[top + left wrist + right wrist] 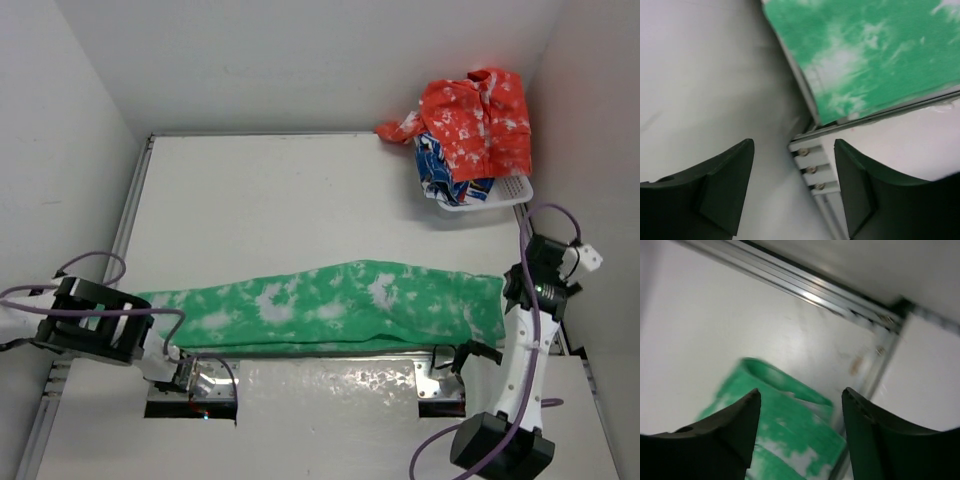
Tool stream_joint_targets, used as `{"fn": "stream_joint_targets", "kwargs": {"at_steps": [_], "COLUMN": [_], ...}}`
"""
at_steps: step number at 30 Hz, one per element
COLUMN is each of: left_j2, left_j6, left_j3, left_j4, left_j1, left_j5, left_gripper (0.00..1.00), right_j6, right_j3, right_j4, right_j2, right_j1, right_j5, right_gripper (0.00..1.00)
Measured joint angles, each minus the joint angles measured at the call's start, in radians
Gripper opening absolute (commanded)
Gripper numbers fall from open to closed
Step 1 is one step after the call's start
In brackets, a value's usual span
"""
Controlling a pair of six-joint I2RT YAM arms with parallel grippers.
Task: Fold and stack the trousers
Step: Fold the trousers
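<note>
The trousers (330, 305), bright green with white blotches, lie flat and long across the near part of the table, from left to right. My left gripper (140, 335) is open and empty at their left end. In the left wrist view (792, 190) its jaws hang over the table's corner rail, and the trousers (875, 55) lie beyond them. My right gripper (512, 290) is open and empty just above their right end. In the right wrist view (800, 430) the cloth's end (790, 425) lies between and below the jaws, untouched.
A white basket (515, 190) stands at the back right, holding an orange-red flowered cloth (475, 120) and a blue patterned cloth (445, 170). Metal rails (810, 167) run along the table's edges. White walls close in on the left, back and right.
</note>
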Motion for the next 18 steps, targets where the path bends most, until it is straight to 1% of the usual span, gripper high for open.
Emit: {"fn": "stream_joint_targets", "kwargs": {"at_steps": [1, 2, 4, 5, 6, 8, 12, 14, 18], "left_j2": [-0.005, -0.018, -0.074, -0.106, -0.126, -0.145, -0.132, -0.11, -0.046], "left_j6": [0.001, -0.004, -0.01, -0.02, -0.036, -0.093, -0.314, -0.431, -0.635], "left_j3": [0.031, 0.035, -0.011, -0.053, -0.092, -0.178, -0.335, -0.366, -0.378], "left_j4": [-0.019, -0.019, 0.014, 0.027, 0.025, 0.047, 0.193, 0.27, 0.459], "left_j1": [-0.015, -0.038, -0.134, -0.194, -0.246, -0.307, -0.394, -0.448, -0.555], "left_j5": [-0.001, -0.009, -0.047, -0.062, -0.067, -0.081, -0.202, -0.25, -0.347], "left_gripper": [0.52, 0.49, 0.47, 0.47, 0.47, 0.45, 0.44, 0.44, 0.44], "right_j6": [-0.032, -0.056, -0.084, -0.088, -0.092, -0.08, -0.043, -0.036, -0.033], "right_j3": [0.02, 0.037, 0.051, 0.047, 0.033, -0.027, -0.166, -0.194, -0.195], "right_j4": [0.043, 0.083, 0.132, 0.146, 0.16, 0.182, 0.196, 0.209, 0.277], "right_j2": [0.005, 0.013, 0.029, 0.035, 0.04, 0.046, 0.091, 0.161, 0.346], "right_j1": [0.015, 0.034, 0.077, 0.1, 0.122, 0.177, 0.29, 0.322, 0.329], "right_j5": [-0.039, -0.076, -0.137, -0.161, -0.185, -0.223, -0.27, -0.288, -0.309], "right_gripper": [0.44, 0.38, 0.29, 0.23, 0.2, 0.14, 0.11, 0.1, 0.11]}}
